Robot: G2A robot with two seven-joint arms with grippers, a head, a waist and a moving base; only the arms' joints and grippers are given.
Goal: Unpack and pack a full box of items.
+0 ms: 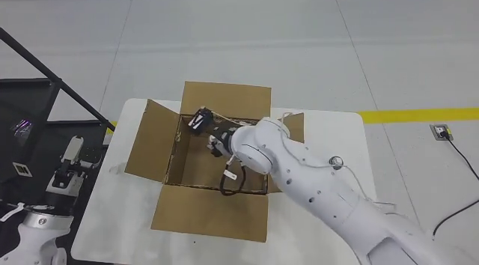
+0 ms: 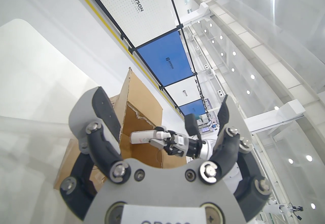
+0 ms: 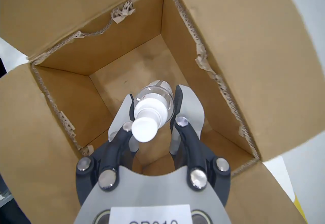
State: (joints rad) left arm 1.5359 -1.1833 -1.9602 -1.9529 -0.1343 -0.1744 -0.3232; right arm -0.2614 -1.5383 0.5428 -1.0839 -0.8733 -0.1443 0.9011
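Observation:
An open cardboard box [image 1: 209,212] stands in the middle of the white table [image 1: 329,138], all its flaps folded outward. My right gripper [image 3: 153,98] hangs over the box opening, shut on a clear bottle [image 3: 155,105] with a white pump cap, held upright. What I see of the bare box floor [image 3: 142,67] below holds no other item. In the top view the right gripper [image 1: 215,144] is over the box's far half. My left gripper [image 2: 163,100] is open and holds nothing, off the table's left edge. From there the bottle [image 2: 141,137] shows above the box [image 2: 142,108].
A black frame with a slanted pole [image 1: 45,74] and dark cloth stands left of the table. White tabletop with a small round thing on it lies right of the box [image 1: 337,160], and bare tabletop along the box's near left side [image 1: 120,212]. A yellow floor line [image 1: 419,115] runs behind the table.

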